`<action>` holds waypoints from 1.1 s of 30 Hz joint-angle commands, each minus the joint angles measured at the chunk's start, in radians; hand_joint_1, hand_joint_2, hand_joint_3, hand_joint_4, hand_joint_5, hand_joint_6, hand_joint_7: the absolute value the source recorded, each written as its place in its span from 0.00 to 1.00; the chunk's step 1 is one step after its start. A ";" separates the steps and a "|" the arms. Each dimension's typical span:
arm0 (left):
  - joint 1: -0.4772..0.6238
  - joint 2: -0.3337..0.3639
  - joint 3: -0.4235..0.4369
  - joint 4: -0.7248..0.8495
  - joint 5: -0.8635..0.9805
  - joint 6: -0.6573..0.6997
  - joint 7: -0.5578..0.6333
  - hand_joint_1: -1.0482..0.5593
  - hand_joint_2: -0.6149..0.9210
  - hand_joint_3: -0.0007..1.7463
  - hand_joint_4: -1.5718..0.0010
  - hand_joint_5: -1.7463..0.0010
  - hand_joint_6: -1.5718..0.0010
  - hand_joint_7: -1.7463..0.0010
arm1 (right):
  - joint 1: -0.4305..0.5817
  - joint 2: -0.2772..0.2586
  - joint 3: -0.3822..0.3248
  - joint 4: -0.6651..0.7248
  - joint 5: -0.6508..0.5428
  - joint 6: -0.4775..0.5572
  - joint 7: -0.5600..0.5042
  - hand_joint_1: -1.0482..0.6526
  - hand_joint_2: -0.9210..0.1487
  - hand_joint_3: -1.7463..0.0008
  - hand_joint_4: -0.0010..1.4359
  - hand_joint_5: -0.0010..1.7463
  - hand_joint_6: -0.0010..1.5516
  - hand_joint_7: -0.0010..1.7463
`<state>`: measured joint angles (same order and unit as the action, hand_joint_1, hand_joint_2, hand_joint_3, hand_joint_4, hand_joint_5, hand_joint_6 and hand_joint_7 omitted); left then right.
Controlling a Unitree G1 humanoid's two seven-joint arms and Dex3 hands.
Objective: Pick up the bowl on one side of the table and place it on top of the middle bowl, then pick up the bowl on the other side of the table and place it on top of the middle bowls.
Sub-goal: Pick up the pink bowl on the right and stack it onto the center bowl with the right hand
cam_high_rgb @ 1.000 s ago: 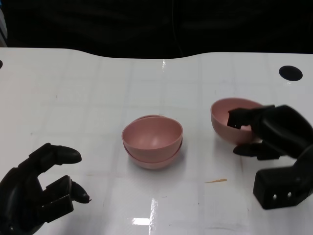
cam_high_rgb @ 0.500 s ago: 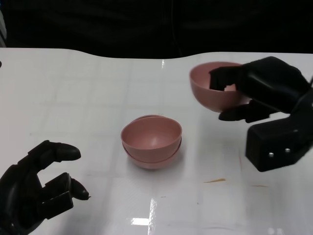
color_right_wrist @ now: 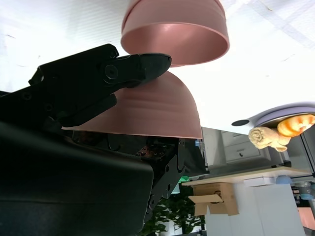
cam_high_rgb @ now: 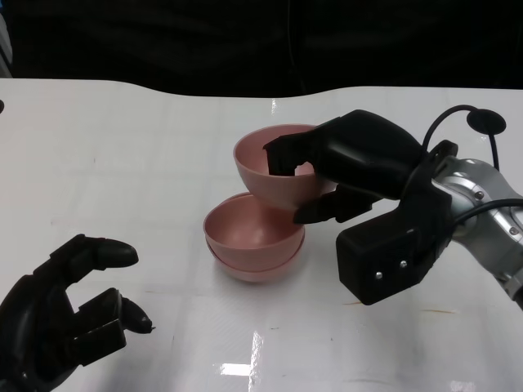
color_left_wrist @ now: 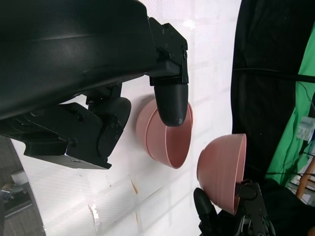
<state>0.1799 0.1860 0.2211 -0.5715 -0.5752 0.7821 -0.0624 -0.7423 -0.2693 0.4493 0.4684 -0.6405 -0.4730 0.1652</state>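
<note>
Two pink bowls are nested in a stack (cam_high_rgb: 249, 241) at the table's middle, also seen in the left wrist view (color_left_wrist: 167, 140) and the right wrist view (color_right_wrist: 177, 32). My right hand (cam_high_rgb: 351, 163) grips a third pink bowl (cam_high_rgb: 278, 167) by its rim, fingers inside and thumb outside. It hangs just above the stack's back right edge, slightly tilted; the held bowl (color_left_wrist: 224, 169) (color_right_wrist: 142, 110) shows in both wrist views too. My left hand (cam_high_rgb: 61, 314) hovers at the near left with fingers apart, holding nothing.
The white table (cam_high_rgb: 122, 163) ends at a dark back edge. A black round hole (cam_high_rgb: 485, 121) sits at the far right. A small brown mark (cam_high_rgb: 359, 302) lies on the table near my right forearm.
My right hand has lifted the bowl from the table's right side and carried it leftward to just above the middle stack. The left hand has stayed put.
</note>
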 commanded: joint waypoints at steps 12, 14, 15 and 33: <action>0.018 0.008 -0.003 -0.025 0.028 0.001 0.004 0.84 1.00 0.76 0.66 0.00 0.85 0.00 | -0.073 0.087 0.059 0.222 -0.058 -0.064 -0.159 0.47 0.26 0.52 0.65 1.00 0.46 1.00; 0.019 0.009 -0.002 -0.022 0.027 -0.003 -0.002 0.84 1.00 0.76 0.66 0.00 0.84 0.00 | -0.083 0.097 0.069 0.258 -0.069 -0.073 -0.187 0.47 0.27 0.52 0.64 1.00 0.46 1.00; 0.020 0.010 -0.001 -0.020 0.026 -0.006 -0.005 0.84 1.00 0.76 0.66 0.00 0.84 0.00 | -0.087 0.101 0.073 0.272 -0.072 -0.076 -0.197 0.47 0.27 0.52 0.64 1.00 0.46 1.00; 0.015 -0.006 0.001 -0.042 0.016 0.022 0.020 0.83 1.00 0.75 0.66 0.00 0.84 0.00 | -0.127 0.171 0.131 0.483 -0.129 -0.107 -0.345 0.48 0.13 0.70 0.63 1.00 0.43 1.00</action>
<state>0.1887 0.1804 0.2107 -0.5983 -0.5562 0.7963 -0.0527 -0.8411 -0.1010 0.5751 0.9337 -0.7674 -0.5668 -0.1605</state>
